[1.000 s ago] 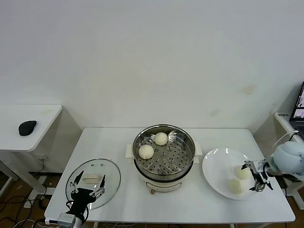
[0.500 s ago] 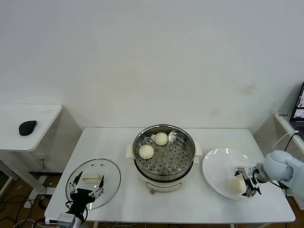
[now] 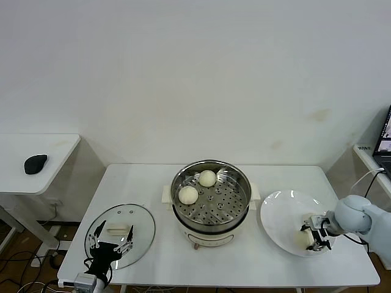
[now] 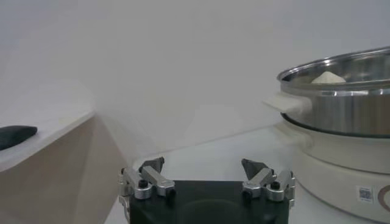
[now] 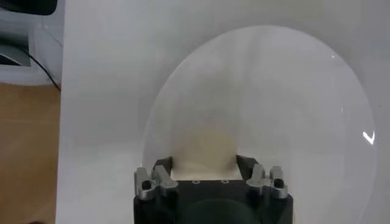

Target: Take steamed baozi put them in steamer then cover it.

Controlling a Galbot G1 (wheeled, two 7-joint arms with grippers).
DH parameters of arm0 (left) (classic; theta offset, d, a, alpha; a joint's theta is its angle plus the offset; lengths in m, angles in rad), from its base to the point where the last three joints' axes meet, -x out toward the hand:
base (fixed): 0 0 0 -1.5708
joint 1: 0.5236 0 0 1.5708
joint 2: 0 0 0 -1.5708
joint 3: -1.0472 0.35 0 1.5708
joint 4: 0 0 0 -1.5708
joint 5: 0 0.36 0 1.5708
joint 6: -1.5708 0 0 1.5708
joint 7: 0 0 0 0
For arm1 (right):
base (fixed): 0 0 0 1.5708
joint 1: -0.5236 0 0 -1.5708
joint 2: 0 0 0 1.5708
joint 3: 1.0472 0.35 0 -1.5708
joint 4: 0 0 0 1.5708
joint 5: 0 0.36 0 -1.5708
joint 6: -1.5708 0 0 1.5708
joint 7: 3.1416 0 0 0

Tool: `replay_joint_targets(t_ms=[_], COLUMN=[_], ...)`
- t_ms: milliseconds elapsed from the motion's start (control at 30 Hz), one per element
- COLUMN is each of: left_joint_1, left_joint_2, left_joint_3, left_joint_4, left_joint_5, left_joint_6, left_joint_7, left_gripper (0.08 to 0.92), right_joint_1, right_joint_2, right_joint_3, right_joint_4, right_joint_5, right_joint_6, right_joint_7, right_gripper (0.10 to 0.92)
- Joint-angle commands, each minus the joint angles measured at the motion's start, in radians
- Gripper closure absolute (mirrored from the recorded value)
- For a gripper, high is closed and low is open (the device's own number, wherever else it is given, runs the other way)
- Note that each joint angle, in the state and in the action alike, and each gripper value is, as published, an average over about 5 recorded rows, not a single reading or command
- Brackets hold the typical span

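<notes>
The steamer [image 3: 211, 201] stands mid-table with two steamed baozi [image 3: 188, 195] [image 3: 208, 178] on its perforated tray; its steel wall [image 4: 341, 97] fills one side of the left wrist view. On the white plate [image 3: 278, 217] to the right lie two more baozi [image 3: 303, 239]. My right gripper [image 3: 311, 237] is low over the plate, its fingers pressed against both sides of one of those baozi [image 5: 204, 146]. The cover [image 3: 135, 218], a glass lid with a cream handle [image 3: 116, 230], lies flat at the front left. My left gripper [image 3: 112, 247] hovers open above it, holding nothing [image 4: 204, 173].
A side table [image 3: 55, 149] at the left carries a black mouse [image 3: 35, 163]. A dark screen [image 3: 386, 137] stands at the right edge beyond the plate. The plate [image 5: 274, 91] sits close to the table's right edge, with floor and cables beyond.
My right gripper moved down and leftwards from the plate's right edge onto a baozi, and its fingers closed in on it. The left arm stayed still.
</notes>
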State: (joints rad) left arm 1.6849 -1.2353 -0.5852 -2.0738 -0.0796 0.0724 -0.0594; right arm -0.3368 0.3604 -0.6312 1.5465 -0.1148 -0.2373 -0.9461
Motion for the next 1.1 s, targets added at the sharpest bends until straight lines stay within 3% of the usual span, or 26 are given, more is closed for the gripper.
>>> replay_joint_targets(t_ms=[33,333,667,1100], left_joint_1=[-0.006,-0.013,-0.015,-0.01], left_joint_2=[0.002,0.008,0.019,0.004], left_joint_3=[0.0,-0.001,-0.009,-0.027], left_joint_4=[0.001,-0.003,-0.007,-0.016], left_joint_5=[-0.004,-0.015,-0.025,-0.025], left_joint_6=[0.001,0.001,0.001,-0.004], left_joint_7=[0.0,0.0,0.0,0.0], left_gripper=[0.177,0.177,0.177,0.177], right_joint_1=[0.181,0.535,0.967,1.064], right_joint_2=[-0.01,-0.015,0.127,0.395], right_joint_3=[-0.118,-0.26,-0.484,-0.684], right_joint_4=[0.018,0.047,0.027,0.145], right_joint_5=[0.05,0.193,0.341,0.496], right_joint_6=[-0.007,-0.02,-0.024,0.024], right_joint_7=[-0.015,-0.035,-0.035,0.078], right_gripper=[0.43,0.448,0.45,0.448])
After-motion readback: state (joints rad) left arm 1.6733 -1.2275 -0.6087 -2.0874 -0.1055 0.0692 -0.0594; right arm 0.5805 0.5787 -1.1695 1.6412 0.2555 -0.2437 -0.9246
